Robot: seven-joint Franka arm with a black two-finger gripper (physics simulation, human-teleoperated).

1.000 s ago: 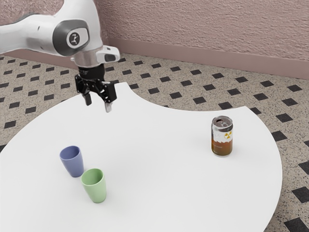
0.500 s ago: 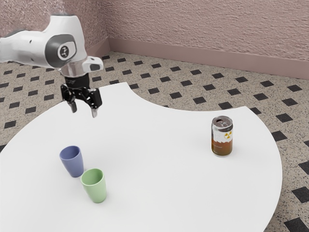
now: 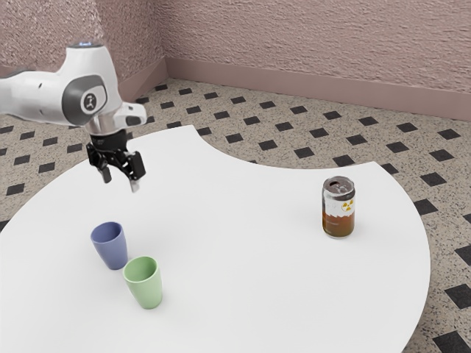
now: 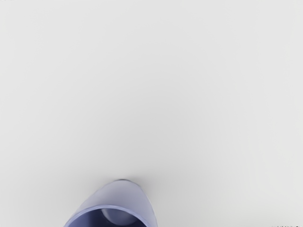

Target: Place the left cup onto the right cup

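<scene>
Hovering gripper, exterior view: the black two-finger gripper [image 3: 121,182] hangs in the air above the blue cup [image 3: 109,245], well clear of its rim and somewhat farther from the camera than it.
Fingers: apart, pointing down toward the table, with nothing between them and touching nothing.
Arm: the white Franka arm [image 3: 51,95] comes in from the exterior view's left, its wrist bent downward on the blue cup's side of the table.
Blue cup: upright on the white table [image 3: 257,287], mouth up, not held.
Green cup [image 3: 143,282]: upright and mouth up, just beside the blue cup, toward the exterior view's right of it and nearer the camera. The two are not stacked; whether their sides touch cannot be told.
Soda can [image 3: 338,208]: upright with an opened top, well apart from the blue cup, far toward the exterior view's right of it.
Floor [image 3: 294,125]: speckled tiles with black diamonds, beyond the table from the blue cup.
Wall [image 3: 331,37]: rough pink, with a baseboard, behind the floor.
Blue cup, wrist view: the blue cup [image 4: 111,213] sits just under the hand, seen from above, with its rim, its inner wall and its pale round bottom showing.
Table, wrist view: the plain white table [image 4: 151,94] spreads out beyond the blue cup.
</scene>
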